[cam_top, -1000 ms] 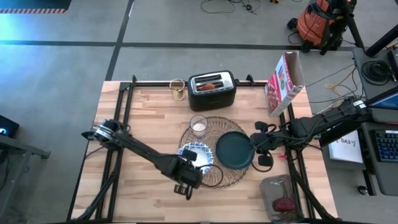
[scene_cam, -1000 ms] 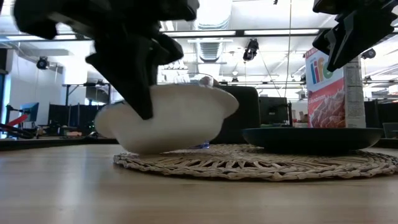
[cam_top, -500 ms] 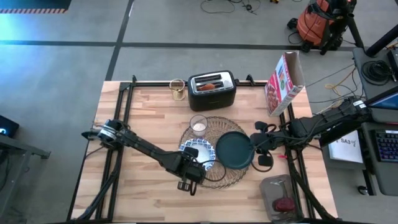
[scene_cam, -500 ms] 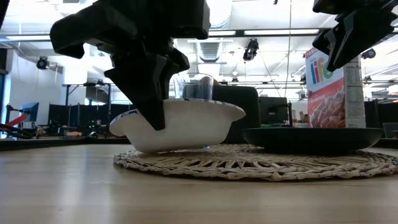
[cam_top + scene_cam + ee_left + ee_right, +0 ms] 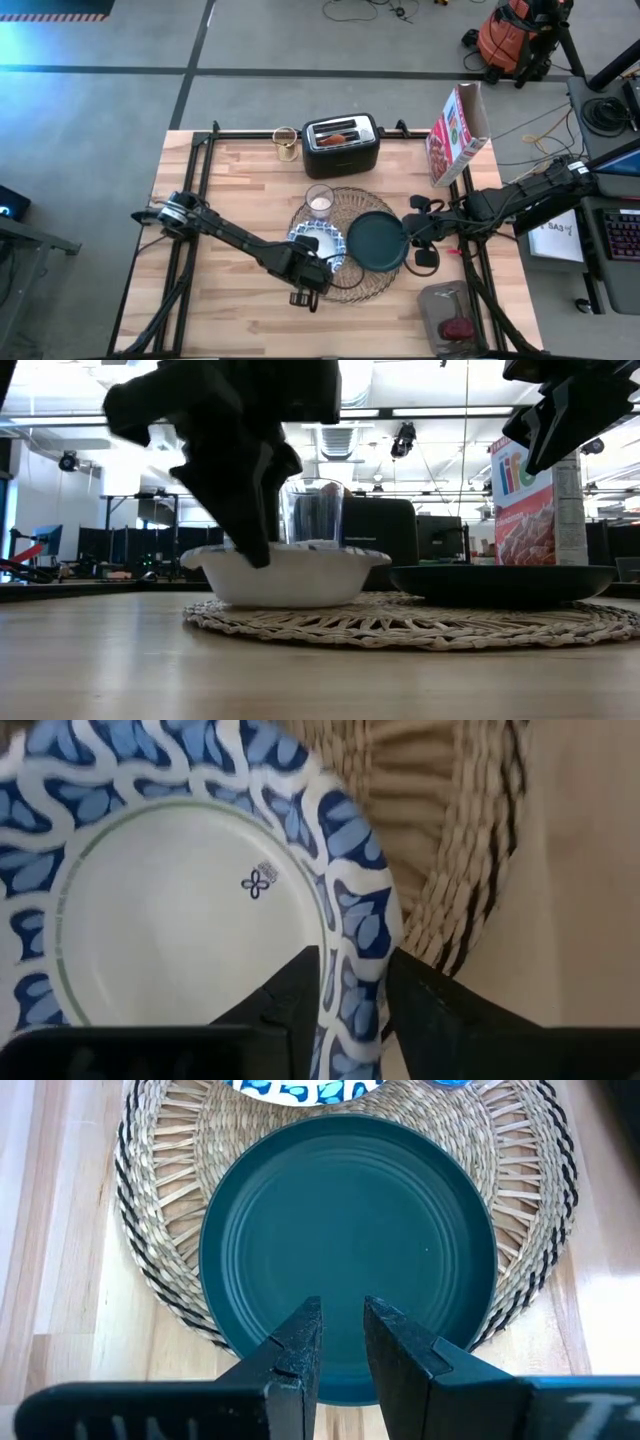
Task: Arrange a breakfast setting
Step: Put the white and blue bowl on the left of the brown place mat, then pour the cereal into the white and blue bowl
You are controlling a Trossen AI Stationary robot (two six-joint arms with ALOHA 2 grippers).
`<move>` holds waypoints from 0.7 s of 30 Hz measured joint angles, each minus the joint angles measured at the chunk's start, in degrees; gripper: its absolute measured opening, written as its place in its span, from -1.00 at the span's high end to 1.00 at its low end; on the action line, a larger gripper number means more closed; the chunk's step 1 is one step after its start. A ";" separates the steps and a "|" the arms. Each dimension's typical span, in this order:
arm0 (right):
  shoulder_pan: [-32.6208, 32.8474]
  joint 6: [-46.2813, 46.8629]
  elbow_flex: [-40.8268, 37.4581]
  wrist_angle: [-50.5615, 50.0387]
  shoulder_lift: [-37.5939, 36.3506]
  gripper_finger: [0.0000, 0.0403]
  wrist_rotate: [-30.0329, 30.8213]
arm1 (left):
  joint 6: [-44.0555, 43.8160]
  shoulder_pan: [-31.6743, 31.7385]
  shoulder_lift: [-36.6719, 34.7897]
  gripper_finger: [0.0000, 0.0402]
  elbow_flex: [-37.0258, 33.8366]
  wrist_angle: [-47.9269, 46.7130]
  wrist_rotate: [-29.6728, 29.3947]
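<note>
Sitting on a pale wood-plank table (image 5: 240,190) over grey floor: toaster (image 5: 341,144), cereal box (image 5: 456,134), jar (image 5: 285,143) along the far edge. Round straw placemat (image 5: 362,283) holds blue-and-white bowl (image 5: 318,247) at its left, upright and level, rim up; dark teal plate (image 5: 378,240) lies flat at its right; clear glass (image 5: 319,202) stands far-left. Left gripper (image 5: 352,985) straddles the bowl's rim, fingers loosened. Right gripper (image 5: 340,1330) hovers over the plate, fingers nearly together, empty.
</note>
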 joint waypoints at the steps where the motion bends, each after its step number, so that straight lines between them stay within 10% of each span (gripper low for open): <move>1: 0.00 0.00 0.00 -0.01 0.00 0.66 0.01 | -0.70 0.00 -0.04 0.48 0.42 0.02 -0.02; 21: 0.00 0.00 0.00 -0.01 0.00 0.66 0.01 | -5.48 -2.56 -1.01 0.36 9.31 -13.65 -1.79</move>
